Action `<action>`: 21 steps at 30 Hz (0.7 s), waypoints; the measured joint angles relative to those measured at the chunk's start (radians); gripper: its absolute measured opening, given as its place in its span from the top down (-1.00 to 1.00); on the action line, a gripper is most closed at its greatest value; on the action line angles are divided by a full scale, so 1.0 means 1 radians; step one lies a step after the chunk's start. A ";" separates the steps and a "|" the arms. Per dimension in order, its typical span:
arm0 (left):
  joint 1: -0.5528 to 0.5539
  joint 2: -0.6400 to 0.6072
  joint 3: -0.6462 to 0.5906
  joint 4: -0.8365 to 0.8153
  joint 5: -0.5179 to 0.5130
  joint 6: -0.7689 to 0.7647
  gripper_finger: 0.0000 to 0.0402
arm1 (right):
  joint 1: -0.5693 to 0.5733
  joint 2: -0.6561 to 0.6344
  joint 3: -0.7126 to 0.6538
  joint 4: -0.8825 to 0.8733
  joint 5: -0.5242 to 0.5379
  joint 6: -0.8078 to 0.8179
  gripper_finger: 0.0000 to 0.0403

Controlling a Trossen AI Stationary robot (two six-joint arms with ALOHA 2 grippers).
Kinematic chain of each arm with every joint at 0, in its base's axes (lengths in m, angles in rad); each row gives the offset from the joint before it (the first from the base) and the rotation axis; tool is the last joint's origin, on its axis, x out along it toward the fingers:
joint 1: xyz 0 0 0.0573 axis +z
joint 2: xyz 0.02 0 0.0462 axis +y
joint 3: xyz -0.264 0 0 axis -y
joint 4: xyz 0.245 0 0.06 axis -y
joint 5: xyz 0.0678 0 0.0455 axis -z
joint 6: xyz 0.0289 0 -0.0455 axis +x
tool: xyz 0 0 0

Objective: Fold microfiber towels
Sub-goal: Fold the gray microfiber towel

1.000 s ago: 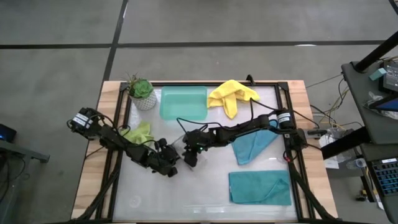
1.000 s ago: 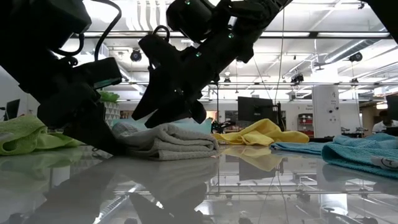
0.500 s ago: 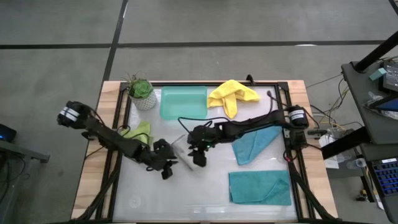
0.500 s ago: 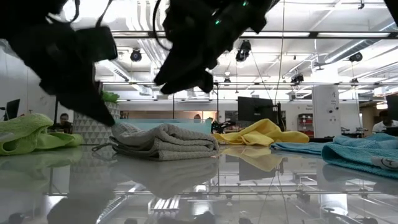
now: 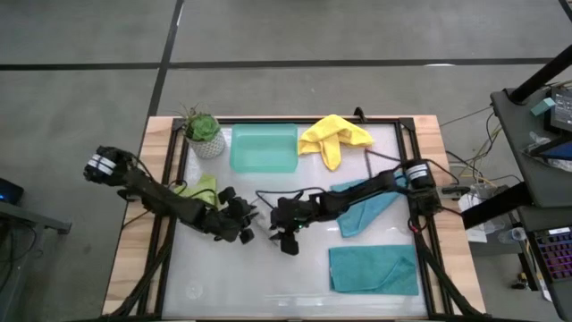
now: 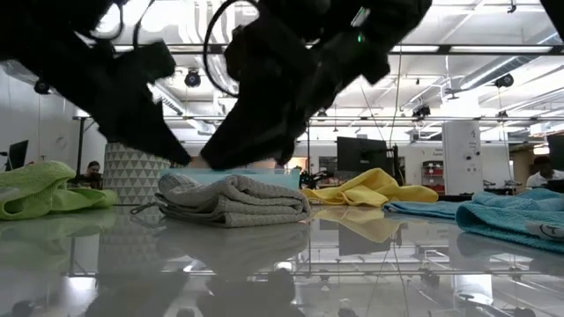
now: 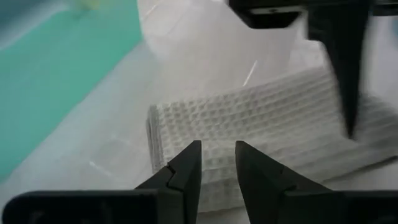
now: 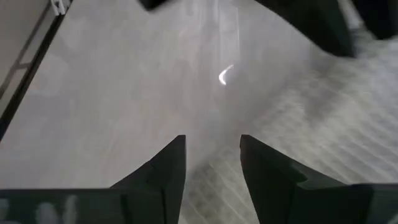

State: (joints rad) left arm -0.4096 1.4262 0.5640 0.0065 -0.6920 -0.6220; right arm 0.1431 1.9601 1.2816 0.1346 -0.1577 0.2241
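A grey waffle-weave towel lies folded in several layers near the table's middle. It also shows in the left wrist view and the right wrist view. My left gripper stands over the towel's left end, its fingers a narrow gap apart. My right gripper is open over the towel's right, near side. Both hang close above the towel. The lime green towel, the yellow towel and two teal towels lie apart from the grippers.
A mint-green tray and a small potted plant stand at the far edge. The yellow towel lies crumpled right of the tray. One teal towel lies flat at the near right; the other lies under my right arm. The glass shows bare at the near left.
Both grippers rose off the grey towel, then came down again close over it. My left gripper has shifted a little toward the far edge, my right gripper a little toward the near edge. The towel has stayed folded where it lay.
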 joint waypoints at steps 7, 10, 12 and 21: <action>0.025 0.111 0.000 0.012 0.030 -0.055 0.58 | 0.007 0.109 0.001 0.094 0.001 -0.001 0.55; 0.024 0.123 0.000 0.001 0.062 -0.079 0.58 | 0.009 0.131 0.003 0.108 0.000 -0.001 0.84; 0.024 0.125 -0.001 -0.003 0.073 -0.079 0.58 | 0.013 0.139 0.004 0.108 0.000 -0.005 0.91; 0.024 0.108 0.000 -0.066 0.086 -0.088 0.58 | 0.023 0.137 0.003 0.094 -0.041 -0.003 0.93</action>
State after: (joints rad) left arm -0.3859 1.5342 0.5640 -0.0593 -0.6064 -0.7097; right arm 0.1662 2.0974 1.2850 0.2284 -0.1986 0.2214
